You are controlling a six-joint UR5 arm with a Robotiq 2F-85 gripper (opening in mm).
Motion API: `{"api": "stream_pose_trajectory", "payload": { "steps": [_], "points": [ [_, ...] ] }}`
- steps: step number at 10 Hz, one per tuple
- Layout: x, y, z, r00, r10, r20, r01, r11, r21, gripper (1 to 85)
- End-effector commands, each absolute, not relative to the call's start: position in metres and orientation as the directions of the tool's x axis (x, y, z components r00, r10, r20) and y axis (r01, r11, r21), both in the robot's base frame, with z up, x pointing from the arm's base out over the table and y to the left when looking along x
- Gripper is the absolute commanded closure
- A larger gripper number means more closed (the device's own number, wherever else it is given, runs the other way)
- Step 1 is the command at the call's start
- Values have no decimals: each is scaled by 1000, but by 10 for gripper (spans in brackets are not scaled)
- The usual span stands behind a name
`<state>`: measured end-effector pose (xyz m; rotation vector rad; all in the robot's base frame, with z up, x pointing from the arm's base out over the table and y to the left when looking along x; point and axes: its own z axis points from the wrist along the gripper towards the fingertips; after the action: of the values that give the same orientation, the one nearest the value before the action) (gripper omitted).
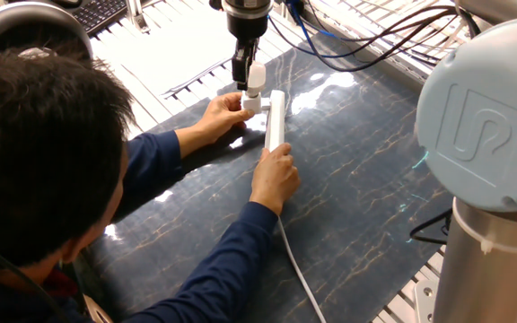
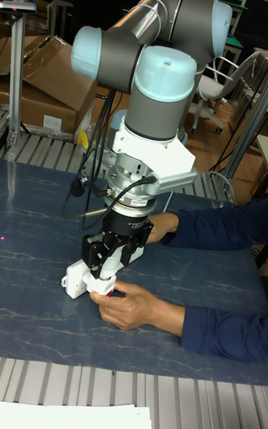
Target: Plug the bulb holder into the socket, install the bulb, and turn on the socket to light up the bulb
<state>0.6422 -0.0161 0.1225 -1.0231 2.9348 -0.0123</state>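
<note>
The socket is held above the dark marbled mat, its cord trailing toward the front. The bulb holder stands at the socket's far left side, and a person's hand steadies it. Directly above it my gripper points straight down, shut on the white bulb, whose lower end meets the holder's top. In the tall fixed view the gripper hangs over the white socket end, with the bulb partly hidden between the fingers.
The person's other hand holds the near end of the socket, and both forearms cross the mat. The head and shoulder fill the left foreground. Cables hang behind the arm. The arm's large joint housing blocks the right side.
</note>
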Motion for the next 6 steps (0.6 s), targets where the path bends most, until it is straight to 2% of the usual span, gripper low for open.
{"api": "stream_pose_trajectory", "payload": {
  "steps": [1, 6],
  "points": [
    [640, -14, 123, -716, -697, -40, -698, 716, -9, 237],
    [634, -12, 119, -699, -712, -59, -714, 700, 9, 247]
  ]
}}
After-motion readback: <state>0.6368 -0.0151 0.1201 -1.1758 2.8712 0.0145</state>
